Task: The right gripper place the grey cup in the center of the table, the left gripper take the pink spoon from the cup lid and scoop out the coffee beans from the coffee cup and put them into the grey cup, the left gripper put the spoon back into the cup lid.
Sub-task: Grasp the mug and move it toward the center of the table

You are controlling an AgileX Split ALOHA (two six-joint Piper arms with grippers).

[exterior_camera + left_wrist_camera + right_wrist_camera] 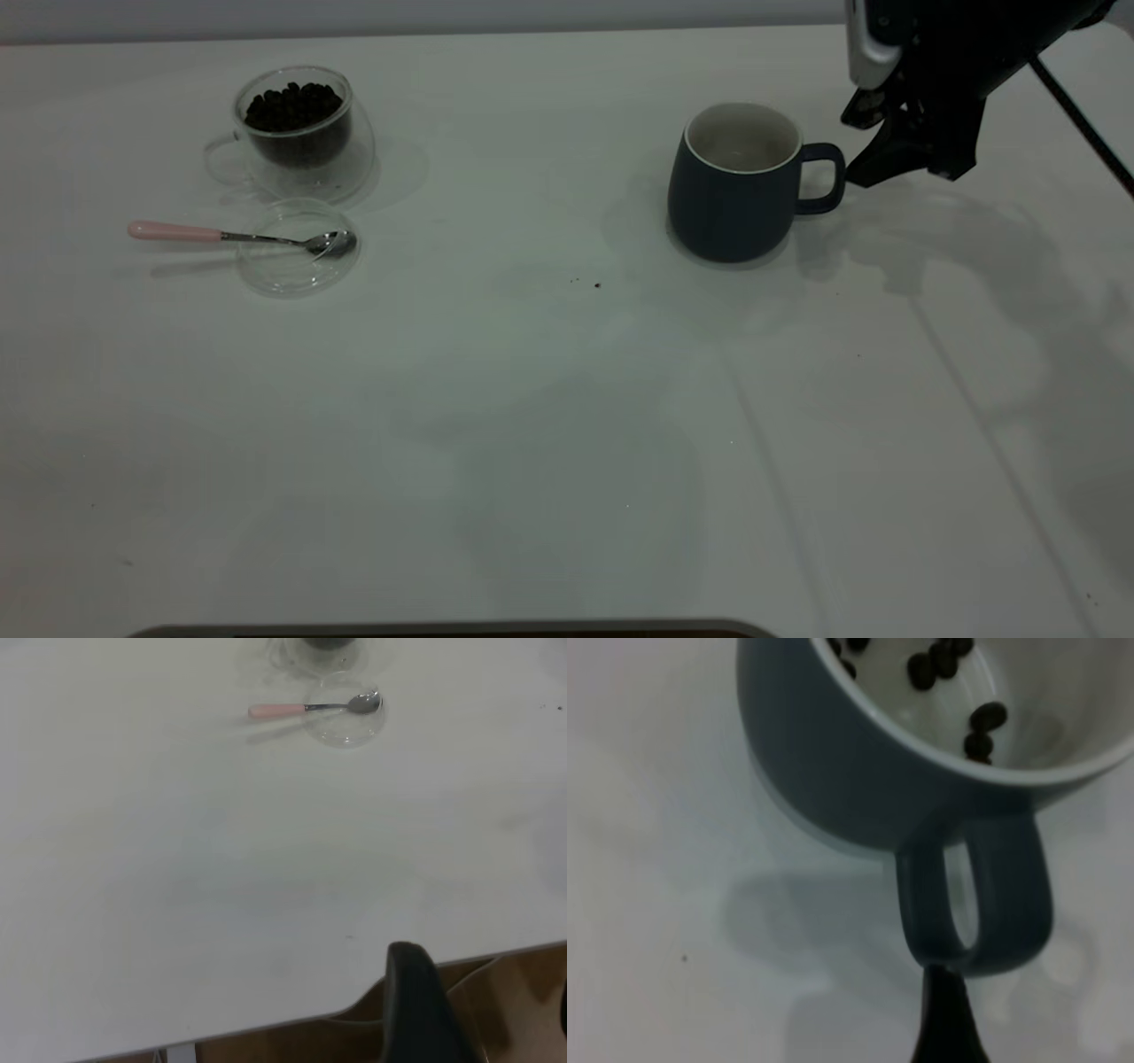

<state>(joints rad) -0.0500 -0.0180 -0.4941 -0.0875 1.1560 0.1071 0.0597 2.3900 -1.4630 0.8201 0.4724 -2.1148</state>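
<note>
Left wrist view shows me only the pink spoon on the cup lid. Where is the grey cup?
Observer: In the exterior view the grey cup stands upright, right of the middle of the table.
Operator: And the right arm?
Observer: The right gripper is beside the cup's handle.
Operator: Anything inside that cup?
Observer: A few coffee beans lie in it, by the right wrist view.

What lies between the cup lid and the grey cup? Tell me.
In the exterior view, only bare table with a few dark specks lies between the cup lid and the grey cup.
</note>
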